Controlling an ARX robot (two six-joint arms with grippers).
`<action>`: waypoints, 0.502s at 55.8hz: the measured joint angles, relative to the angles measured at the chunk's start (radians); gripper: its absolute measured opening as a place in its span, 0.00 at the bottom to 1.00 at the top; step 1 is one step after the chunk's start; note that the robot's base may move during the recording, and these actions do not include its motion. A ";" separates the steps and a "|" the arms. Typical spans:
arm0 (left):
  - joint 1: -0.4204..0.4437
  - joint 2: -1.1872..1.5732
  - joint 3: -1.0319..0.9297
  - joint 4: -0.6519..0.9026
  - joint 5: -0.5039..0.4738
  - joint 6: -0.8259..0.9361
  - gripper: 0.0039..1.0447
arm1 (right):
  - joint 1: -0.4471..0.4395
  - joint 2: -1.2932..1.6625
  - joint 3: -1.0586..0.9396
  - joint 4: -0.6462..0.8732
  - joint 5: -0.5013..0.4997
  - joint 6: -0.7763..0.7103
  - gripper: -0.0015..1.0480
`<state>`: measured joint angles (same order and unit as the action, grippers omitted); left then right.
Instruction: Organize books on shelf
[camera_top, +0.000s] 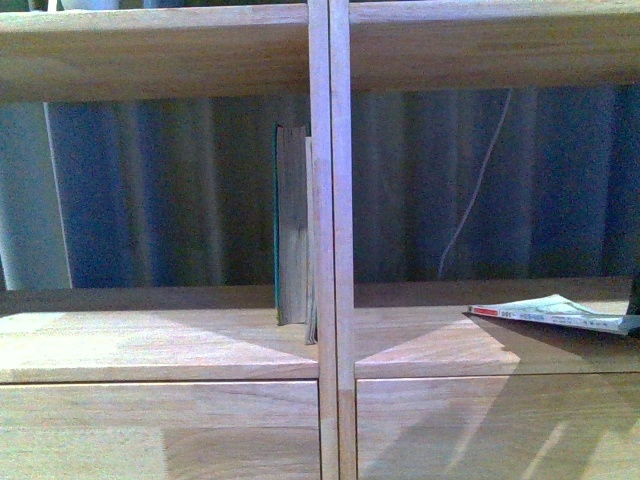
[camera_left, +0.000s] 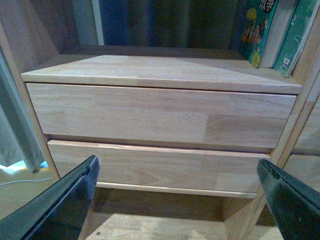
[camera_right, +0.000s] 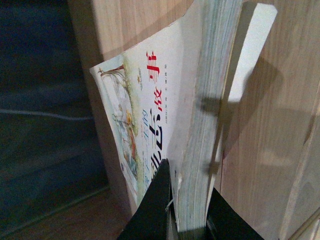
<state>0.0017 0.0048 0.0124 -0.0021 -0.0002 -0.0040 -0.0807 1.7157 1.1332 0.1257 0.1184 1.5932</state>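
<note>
Two books (camera_top: 292, 230) stand in left shelf (camera_top: 150, 345) bay; paperback (camera_top: 555, 313) seemingly lies in right

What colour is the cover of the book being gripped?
Cream with red characters; the book shows best in the right wrist view, clamped by the right tool.

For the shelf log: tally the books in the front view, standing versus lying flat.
Standing books: 2, the thick teal book and a thinner book.
Flat books: 1, the cream paperback.
Total: 3.
</note>
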 joint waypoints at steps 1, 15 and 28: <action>0.000 0.000 0.000 0.000 0.000 0.000 0.93 | -0.004 -0.011 -0.005 0.000 0.000 -0.009 0.07; 0.000 0.000 0.000 0.000 0.000 0.000 0.93 | -0.069 -0.181 -0.092 0.051 0.003 -0.146 0.07; 0.000 0.000 0.000 0.000 0.000 0.000 0.93 | -0.163 -0.431 -0.189 0.053 -0.042 -0.286 0.07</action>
<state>0.0017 0.0044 0.0124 -0.0021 -0.0002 -0.0040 -0.2432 1.2846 0.9440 0.1783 0.0765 1.3075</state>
